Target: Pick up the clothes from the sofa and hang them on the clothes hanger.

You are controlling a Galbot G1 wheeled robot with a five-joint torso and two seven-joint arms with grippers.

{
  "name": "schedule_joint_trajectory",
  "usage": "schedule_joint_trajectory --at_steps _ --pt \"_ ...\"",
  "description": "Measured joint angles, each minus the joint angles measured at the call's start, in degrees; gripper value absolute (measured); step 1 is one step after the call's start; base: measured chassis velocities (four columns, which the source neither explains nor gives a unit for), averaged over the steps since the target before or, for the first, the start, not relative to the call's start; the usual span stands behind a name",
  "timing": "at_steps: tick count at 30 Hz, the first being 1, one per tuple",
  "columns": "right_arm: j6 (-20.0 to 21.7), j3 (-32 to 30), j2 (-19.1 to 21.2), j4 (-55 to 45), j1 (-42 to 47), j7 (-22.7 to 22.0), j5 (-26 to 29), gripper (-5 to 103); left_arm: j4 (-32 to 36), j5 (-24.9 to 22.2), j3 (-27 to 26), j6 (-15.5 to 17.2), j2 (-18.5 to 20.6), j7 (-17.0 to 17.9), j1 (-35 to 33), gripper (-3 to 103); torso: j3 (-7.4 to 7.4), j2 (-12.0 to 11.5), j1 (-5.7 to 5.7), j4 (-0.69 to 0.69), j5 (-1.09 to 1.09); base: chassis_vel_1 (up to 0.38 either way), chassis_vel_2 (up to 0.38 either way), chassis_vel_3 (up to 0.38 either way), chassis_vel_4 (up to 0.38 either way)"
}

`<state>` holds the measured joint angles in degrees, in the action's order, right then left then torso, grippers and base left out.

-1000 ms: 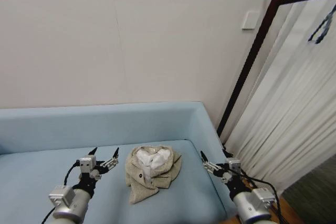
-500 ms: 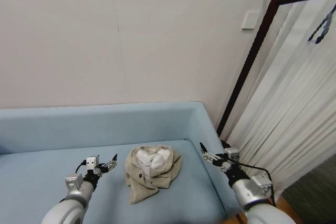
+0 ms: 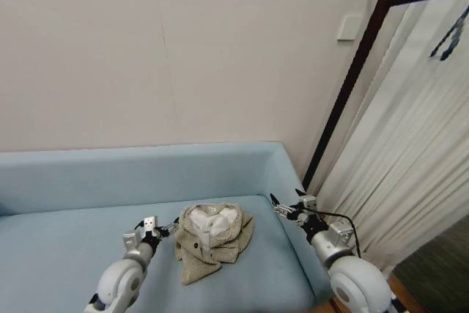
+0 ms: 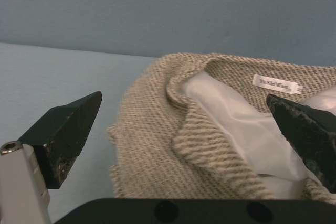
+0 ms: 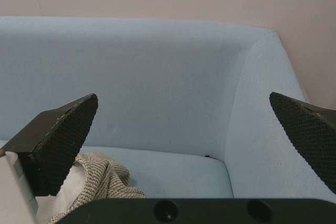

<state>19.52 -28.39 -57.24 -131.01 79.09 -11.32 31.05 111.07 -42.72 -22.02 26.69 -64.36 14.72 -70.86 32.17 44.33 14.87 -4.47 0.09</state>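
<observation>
beige jacket (image 3: 213, 238) crumpled on sofa (image 3: 88, 181) seat, toward its right end | left gripper (image 3: 165, 226) jaws apart at jacket's left edge, clamping nothing | right gripper (image 3: 285, 197) jaws apart, near jacket's right edge | progress: early, lifting and hanging not yet done | clothes hanger (image 3: 352, 78) stands beyond sofa's right end, by curtain (image 3: 410, 166); plain wall (image 3: 183, 49) behind

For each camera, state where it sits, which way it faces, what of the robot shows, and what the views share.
Head view: from the robot's head, looking forward and down at the sofa, jacket and clothes rack; left gripper and right gripper reach in, both open.
Left wrist view: low over the seat, facing the jacket; its two fingers show.
Right wrist view: facing the sofa's back corner; its fingers show.
Shared: the jacket appears in all three.
</observation>
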Motion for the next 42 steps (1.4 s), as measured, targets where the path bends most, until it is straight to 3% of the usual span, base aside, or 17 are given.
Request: schedule_joint_trajectory --at_steps 11,15,17,19,20,21,26,30,32,35,38,42 --pt "0.2 -0.9 0.6 0.9 0.4 0.0 -0.2 100 -8.6 -0.4 4.1 0.7 -2.8 -1.1 6.6 103 0.00 0.0 0.00 0.00 0.00 0.000 0.000 0.000 0.000" --pt "0.1 -1.1 0.7 1.3 0.4 -0.2 -0.1 100 -10.1 -0.2 4.5 1.0 -3.2 -2.9 7.3 93 0.00 0.0 0.00 0.00 0.00 0.000 0.000 0.000 0.000" --pt "0.1 -1.1 0.7 1.6 0.2 -0.3 -0.1 100 -10.5 -0.2 4.7 2.0 -3.4 -3.7 7.5 82 -0.01 0.0 -0.01 0.00 0.00 0.000 0.000 0.000 0.000" --pt "0.0 -1.1 0.6 1.7 0.2 -0.3 -0.1 100 -10.7 -0.2 4.8 2.2 -3.5 -3.8 7.5 82 -0.01 0.0 -0.01 0.00 0.00 0.000 0.000 0.000 0.000" --pt "0.0 -1.1 0.6 1.8 0.1 -0.3 -0.1 100 -11.0 -0.2 4.9 2.5 -3.5 -3.8 7.5 72 -0.01 0.0 0.00 0.00 0.00 0.000 0.000 0.000 0.000" --pt "0.0 -1.2 0.6 1.8 0.0 -0.3 -0.1 100 -11.2 -0.2 4.9 2.6 -3.5 -3.8 7.5 72 -0.01 0.0 0.00 0.00 0.00 0.000 0.000 0.000 0.000" --pt "0.0 -1.4 0.6 1.9 -0.1 -0.4 -0.1 100 -12.7 -0.3 5.1 3.0 -3.3 -3.8 8.4 50 -0.01 0.0 -0.01 0.00 0.00 0.000 0.000 0.000 0.000" --pt "0.0 -1.6 0.6 1.9 -0.1 -0.5 0.0 100 -13.4 -0.7 5.3 3.0 -3.0 -3.7 9.2 39 -0.01 0.0 -0.01 0.01 0.00 0.000 0.000 0.000 0.000" --pt "0.0 -1.7 0.5 1.9 -0.1 -0.6 0.0 100 -13.8 -0.9 5.5 3.0 -2.9 -3.7 9.6 28 -0.01 0.0 -0.01 0.00 -0.01 0.000 0.000 0.000 0.000" --pt "0.0 -1.7 0.4 1.9 -0.1 -0.9 0.2 100 -13.9 -0.1 5.6 2.9 -2.6 -3.7 9.8 22 -0.01 0.0 -0.01 0.00 -0.01 0.000 0.000 0.000 0.000" --pt "0.2 -1.6 -0.2 1.9 -0.1 -1.3 1.6 100 -12.3 1.5 5.7 2.7 -1.3 -3.7 9.0 7 -0.01 0.0 -0.01 0.00 -0.01 0.000 0.000 0.000 0.000" --pt "1.2 -0.8 -0.4 1.6 -1.0 -2.3 4.0 100 -9.2 2.6 5.5 2.7 0.8 -3.6 8.0 6 -0.01 0.0 -0.01 0.00 -0.02 0.000 0.000 0.000 0.000"
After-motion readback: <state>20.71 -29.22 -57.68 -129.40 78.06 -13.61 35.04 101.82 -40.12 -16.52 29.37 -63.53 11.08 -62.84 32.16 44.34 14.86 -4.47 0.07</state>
